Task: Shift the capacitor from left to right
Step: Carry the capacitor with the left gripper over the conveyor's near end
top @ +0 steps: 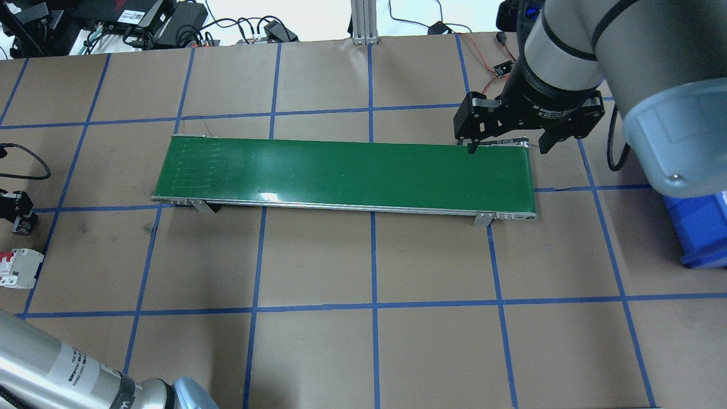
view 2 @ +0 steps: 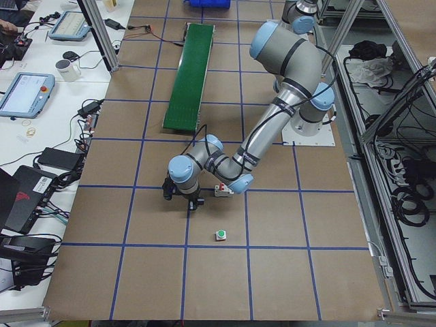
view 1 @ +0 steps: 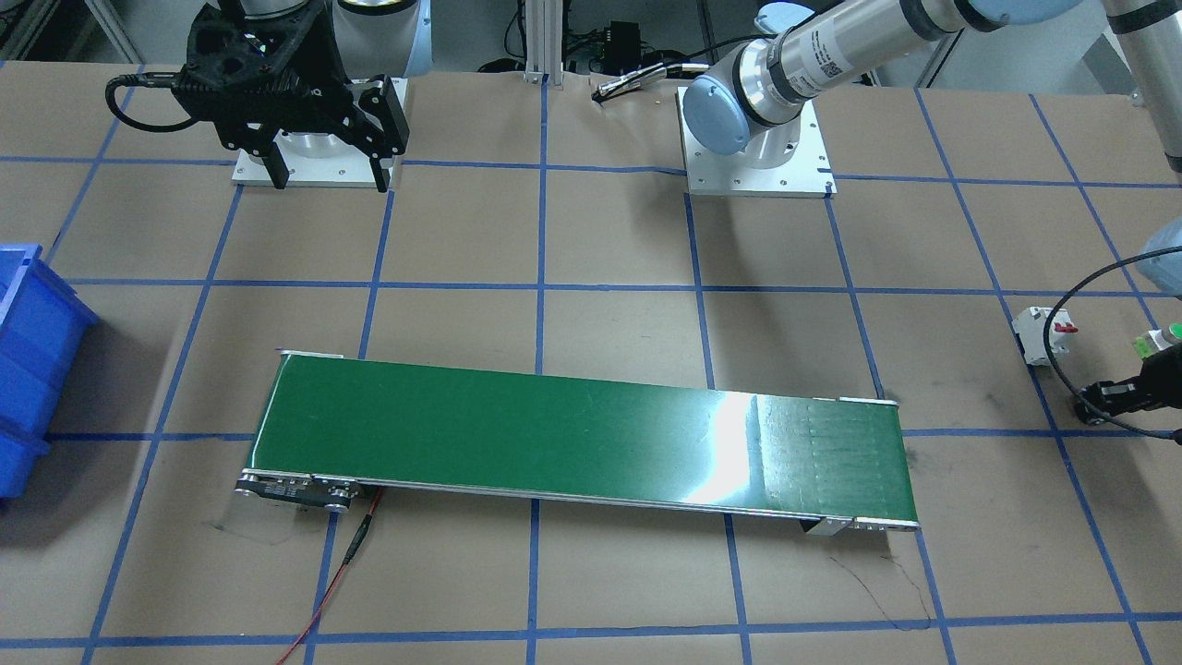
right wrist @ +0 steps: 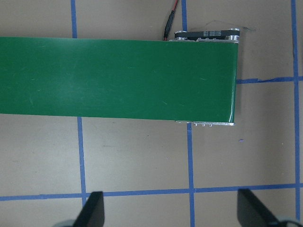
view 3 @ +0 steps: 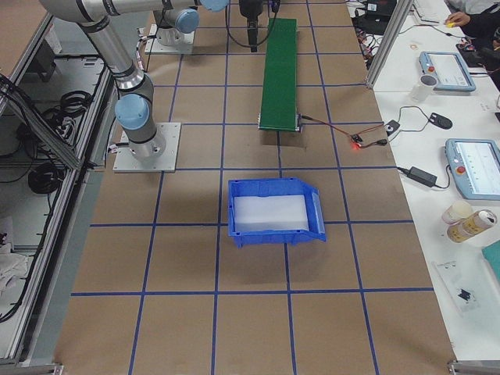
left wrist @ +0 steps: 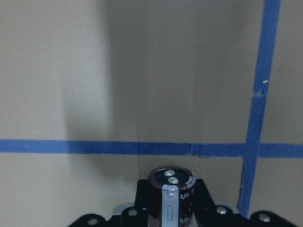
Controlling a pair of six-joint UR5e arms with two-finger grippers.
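The capacitor (left wrist: 170, 187), a small, stiff, light can with a smooth and probably slippery sleeve, stands upright at the left end of the table (left wrist: 71, 71), pinched mid-body by the closing left gripper (left wrist: 170, 203), while the right gripper (top: 509, 146) hangs open over the belt (top: 341, 170)

Capacitor (left wrist: 171, 193), small near-black cylinder, pale grey stripe down its side, two silvery studs on the end facing the wrist camera, clamped between the left gripper's (left wrist: 171, 210) black fingers (left wrist: 142, 197), near crossing blue tape lines (left wrist: 94, 146)
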